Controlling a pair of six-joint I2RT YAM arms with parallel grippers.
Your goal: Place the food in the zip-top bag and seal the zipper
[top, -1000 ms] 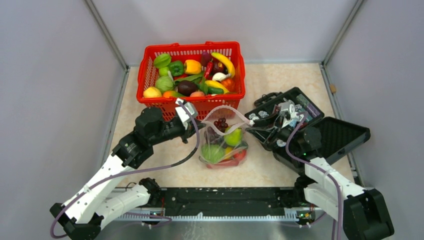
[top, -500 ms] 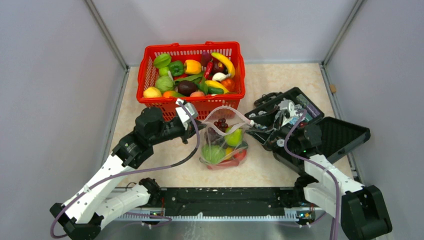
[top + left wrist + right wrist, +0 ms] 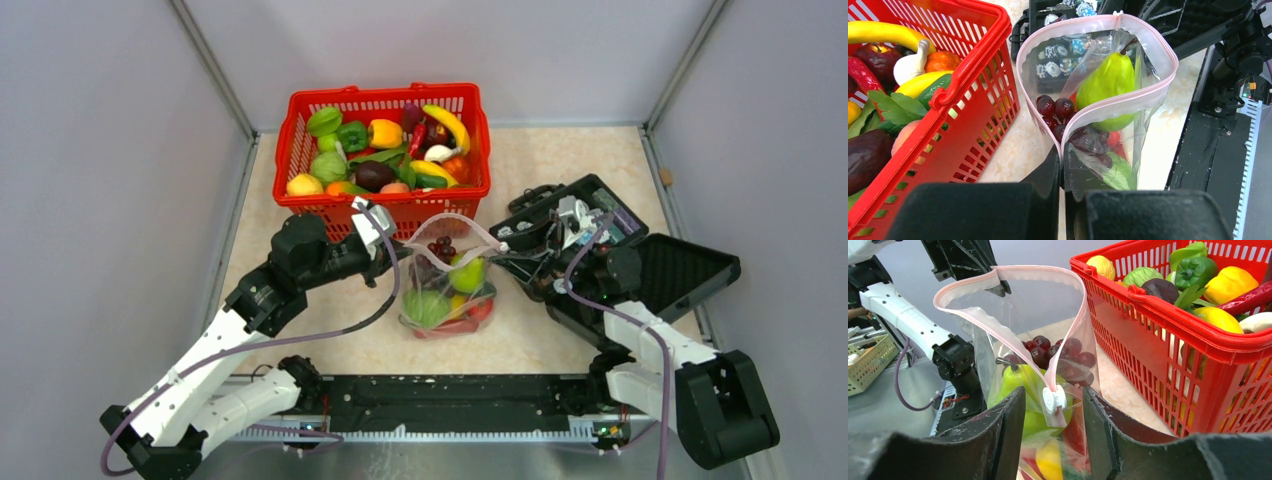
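The zip-top bag stands open on the table in front of the basket, holding a green pear, purple grapes, a green cabbage, a yellow piece and a red one. Its pink zipper forms an open loop. My left gripper is shut on the zipper's left end. My right gripper is open, with its fingers on either side of the white slider at the zipper's right end, not touching it.
A red lattice basket full of toy fruits and vegetables stands just behind the bag. An open black case with poker chips lies under and behind my right arm.
My right gripper has opened slightly. The left arm and the bag have hardly moved.
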